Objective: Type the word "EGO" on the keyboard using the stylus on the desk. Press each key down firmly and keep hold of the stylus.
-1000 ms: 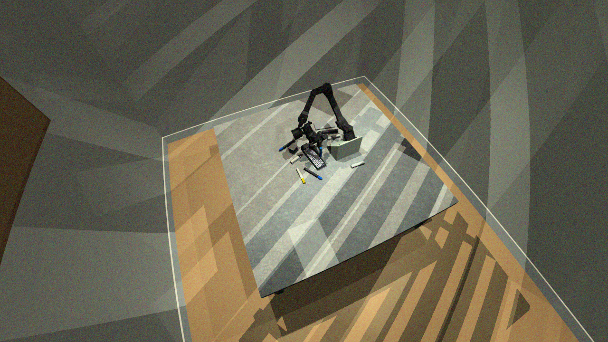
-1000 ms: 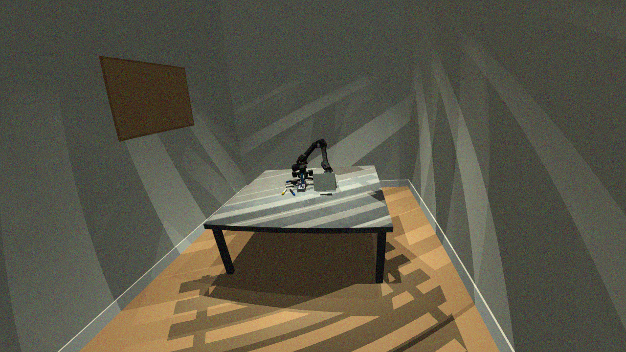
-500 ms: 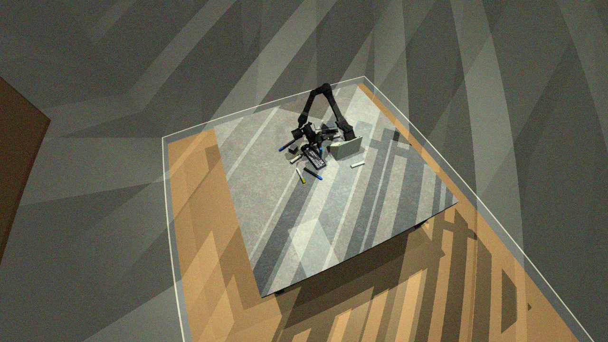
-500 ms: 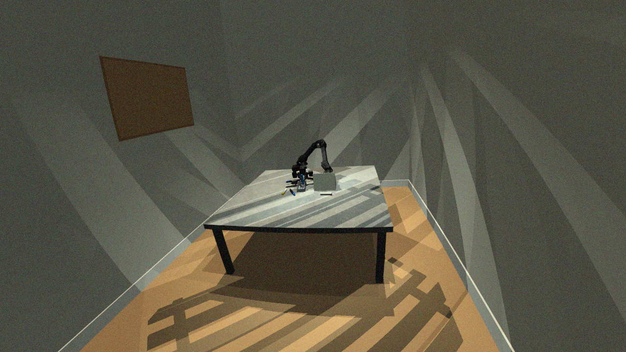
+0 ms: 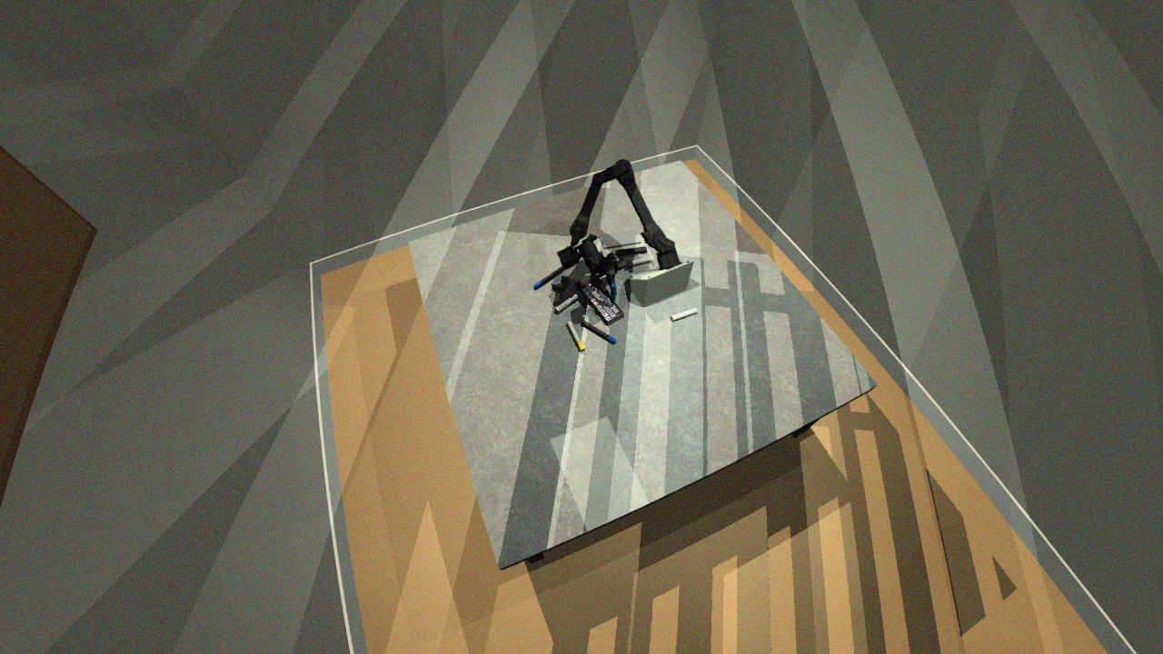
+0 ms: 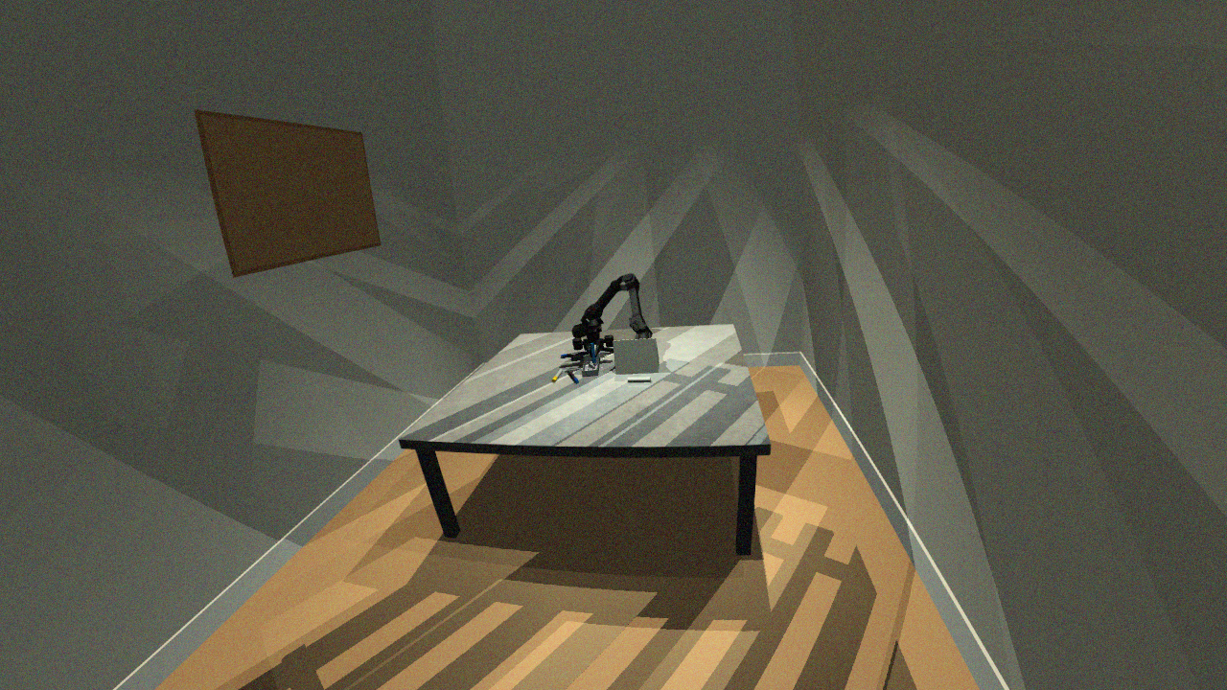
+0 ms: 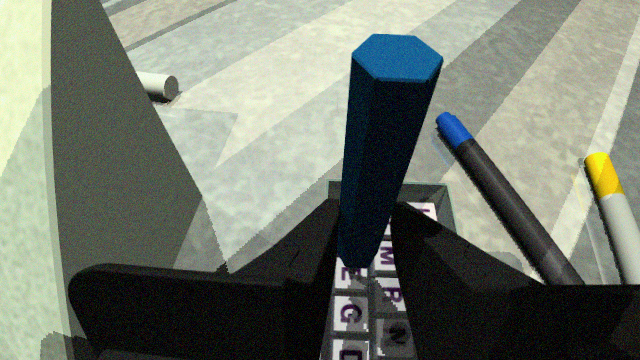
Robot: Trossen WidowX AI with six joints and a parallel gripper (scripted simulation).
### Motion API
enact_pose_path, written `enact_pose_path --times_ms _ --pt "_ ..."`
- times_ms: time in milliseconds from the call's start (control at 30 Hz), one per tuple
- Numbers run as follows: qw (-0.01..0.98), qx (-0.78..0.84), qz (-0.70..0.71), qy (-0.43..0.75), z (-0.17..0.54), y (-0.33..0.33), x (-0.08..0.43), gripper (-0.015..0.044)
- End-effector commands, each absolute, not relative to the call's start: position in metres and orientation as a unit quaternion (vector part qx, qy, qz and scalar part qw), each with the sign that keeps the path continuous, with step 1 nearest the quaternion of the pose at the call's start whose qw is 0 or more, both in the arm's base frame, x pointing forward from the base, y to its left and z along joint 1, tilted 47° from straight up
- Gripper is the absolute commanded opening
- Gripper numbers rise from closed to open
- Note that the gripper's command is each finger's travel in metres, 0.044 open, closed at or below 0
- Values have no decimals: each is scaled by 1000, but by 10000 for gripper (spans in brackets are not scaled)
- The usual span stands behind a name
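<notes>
My gripper (image 7: 364,212) is shut on the blue hexagonal stylus (image 7: 382,130) (image 5: 612,289), which stands roughly upright between the fingertips. The keyboard (image 7: 351,327) (image 5: 602,304) (image 6: 590,370) lies under the gripper, a dark tray with white lettered keys. In the wrist view the stylus covers the keys just beyond the E key (image 7: 345,277). The G key (image 7: 351,313) shows nearer, and M, R and N lie in the column to the right. The stylus's lower tip is hidden behind its body and the fingers, so I cannot tell whether it touches a key. The O key is not clearly seen.
A grey upright panel (image 7: 115,175) (image 5: 662,285) (image 6: 636,356) stands left of the gripper in the wrist view. A white cylinder (image 7: 155,86) (image 5: 683,313) lies past it. A dark marker with a blue end (image 7: 505,205) and a white marker with a yellow end (image 7: 620,225) lie to the right.
</notes>
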State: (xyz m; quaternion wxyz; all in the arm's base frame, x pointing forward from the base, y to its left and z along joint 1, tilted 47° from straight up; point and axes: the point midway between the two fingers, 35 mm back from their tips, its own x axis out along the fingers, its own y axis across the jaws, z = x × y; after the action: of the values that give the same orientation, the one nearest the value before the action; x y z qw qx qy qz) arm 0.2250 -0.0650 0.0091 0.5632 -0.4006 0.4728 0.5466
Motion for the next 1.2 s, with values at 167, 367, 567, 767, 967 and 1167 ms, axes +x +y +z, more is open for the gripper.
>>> enact_pose_path --times_ms 167,367,567,767,967,1167 --pt "561 -401 548 474 5 -68 223 81" --pt "561 -401 548 474 6 -66 223 81" --pt "561 -401 548 474 10 -63 224 81" --pt "561 -401 548 473 28 -44 227 81" --pt "561 -401 548 473 33 -38 227 81" --pt "558 -401 551 474 31 -40 225 38"
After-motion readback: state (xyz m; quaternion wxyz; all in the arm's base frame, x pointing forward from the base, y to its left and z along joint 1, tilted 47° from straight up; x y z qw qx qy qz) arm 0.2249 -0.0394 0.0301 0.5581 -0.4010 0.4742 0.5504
